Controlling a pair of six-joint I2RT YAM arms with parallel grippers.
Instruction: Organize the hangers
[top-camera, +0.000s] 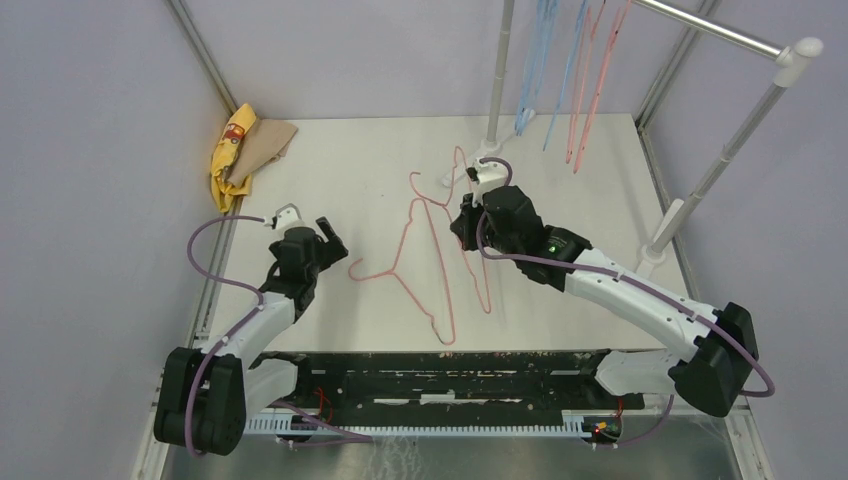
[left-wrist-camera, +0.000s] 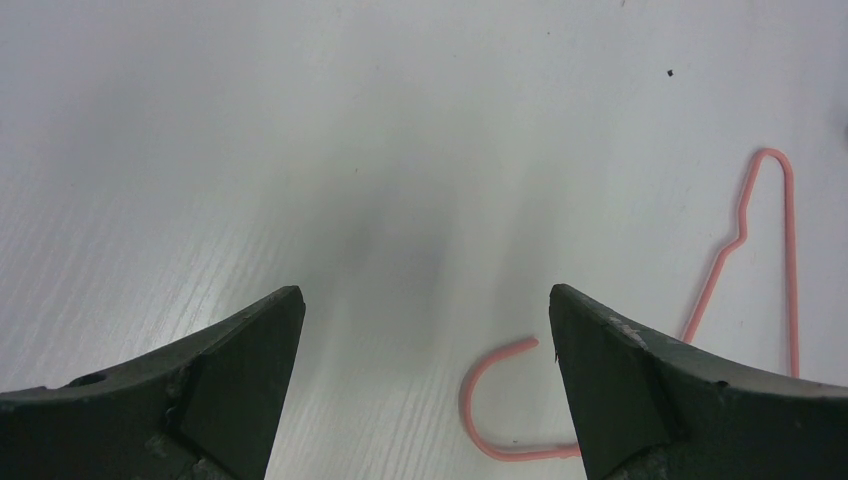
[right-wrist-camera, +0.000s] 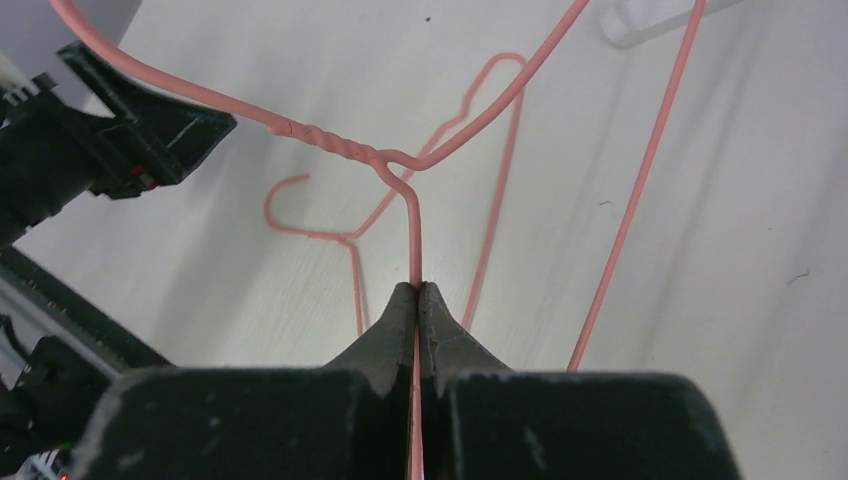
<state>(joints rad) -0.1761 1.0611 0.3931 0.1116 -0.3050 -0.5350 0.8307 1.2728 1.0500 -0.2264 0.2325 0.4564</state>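
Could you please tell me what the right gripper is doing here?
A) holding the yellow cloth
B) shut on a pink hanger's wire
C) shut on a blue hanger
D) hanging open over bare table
B: the right wrist view shows the right gripper with its jaws pinched together on the pink hanger, near its twisted neck.

Table (top-camera: 360, 170): white, matte.
Yellow cloth (top-camera: 228, 150): crumpled at the far left corner — red print on it.
Brown cloth (top-camera: 265, 142): touching the yellow one's right side.
Rack (top-camera: 715, 30): white-and-silver poles — far right.
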